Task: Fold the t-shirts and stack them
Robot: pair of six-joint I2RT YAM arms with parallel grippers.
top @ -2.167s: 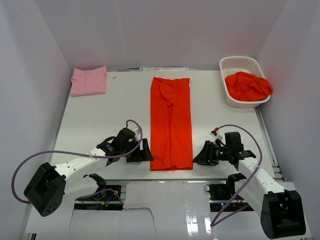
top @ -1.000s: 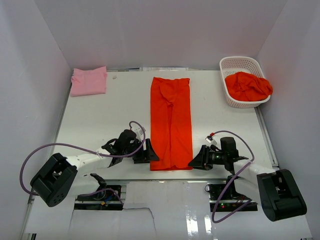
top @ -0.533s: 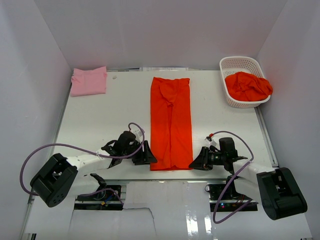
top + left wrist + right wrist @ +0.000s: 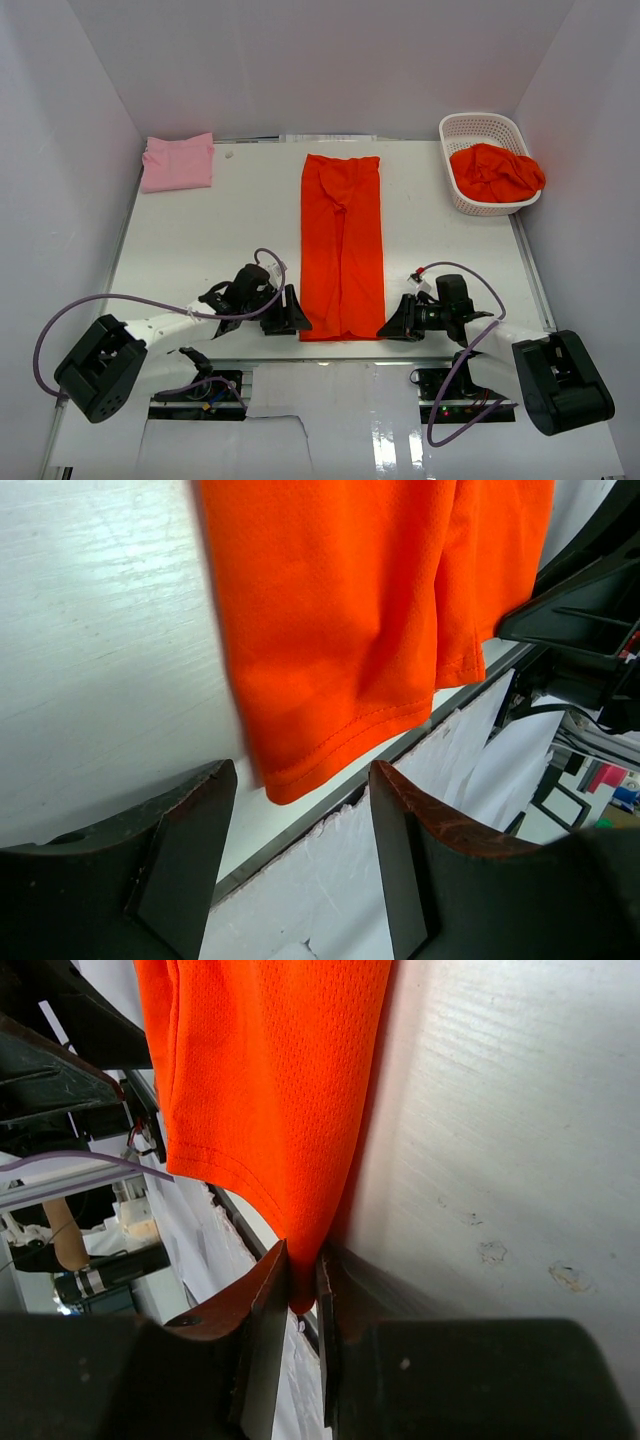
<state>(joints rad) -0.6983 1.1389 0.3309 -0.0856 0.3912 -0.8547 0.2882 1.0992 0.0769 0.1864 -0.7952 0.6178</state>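
Note:
An orange-red t-shirt (image 4: pixel 343 245), folded into a long strip, lies down the middle of the table. My left gripper (image 4: pixel 291 312) is open at its near left corner; in the left wrist view the hem corner (image 4: pixel 290 780) sits between the fingers (image 4: pixel 185 830) without being pinched. My right gripper (image 4: pixel 392 325) is shut on the near right corner (image 4: pixel 300 1280) of the same shirt. A folded light pink t-shirt (image 4: pixel 178 162) lies at the far left. More orange-red t-shirts (image 4: pixel 497 171) are heaped in the basket.
A white lattice basket (image 4: pixel 478 128) stands at the far right corner. The table's near edge (image 4: pixel 340 345) runs just below both grippers, with torn white paper beyond it. White walls close in the left, right and back.
Both arms have lowered and drawn in to the shirt's near corners. The right gripper has closed on its corner; the shirt's near hem has shifted slightly.

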